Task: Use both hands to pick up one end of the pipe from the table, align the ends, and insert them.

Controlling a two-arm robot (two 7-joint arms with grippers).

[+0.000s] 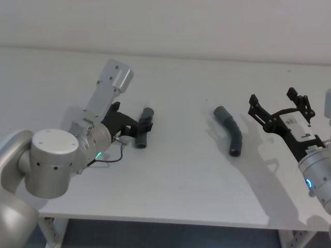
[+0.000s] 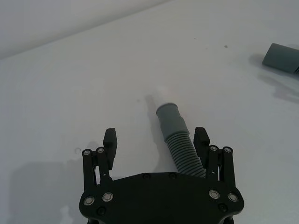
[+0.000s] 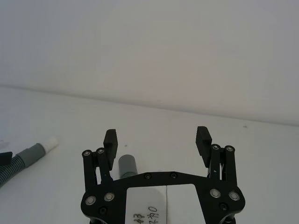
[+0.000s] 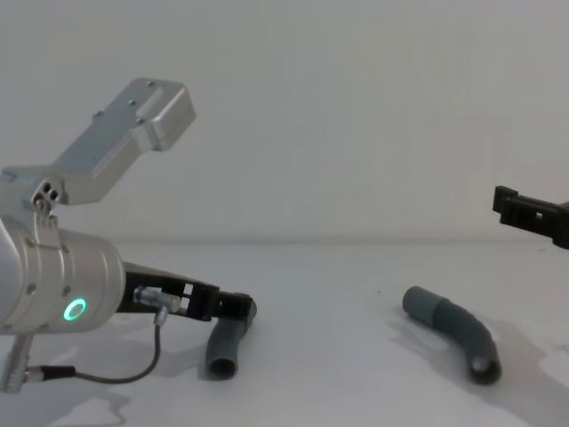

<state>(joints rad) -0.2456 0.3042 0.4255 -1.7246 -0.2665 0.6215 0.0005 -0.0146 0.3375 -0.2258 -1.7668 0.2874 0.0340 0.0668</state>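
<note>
Left hand [image 2: 156, 137], fingers spread wide, is low over the counter [image 1: 170, 191] with one bent grey pipe piece [image 2: 180, 142] lying between its fingers. The ribbed middle rests close against one finger and apart from the other, and nothing is gripped yet. That piece's narrow white tip [image 2: 166, 92] lies on the counter just ahead of the hand, pointing away from it. Right hand [image 1: 272, 96], likewise wide open and empty, hangs above the counter on the robot's right. The second pipe piece [image 1: 231, 130] lies flat beside it, on the side toward the left hand. Its wider grey collar [image 1: 221, 113] is the end nearer the right hand's fingertips, and the two pieces lie well apart. The step in hand appears to be the first pick-up: the left hand looks placed to close, while the right has not yet come down to its piece. The next move likely calls for the left fingers to close on the ribbed section, leaving the white tip clear ahead of the hand. Since the piece sits off-centre in the gap, closing may nudge it sideways. The right hand would then need to lower and straddle its piece behind the collar, before both lift and turn tip to collar.
</note>
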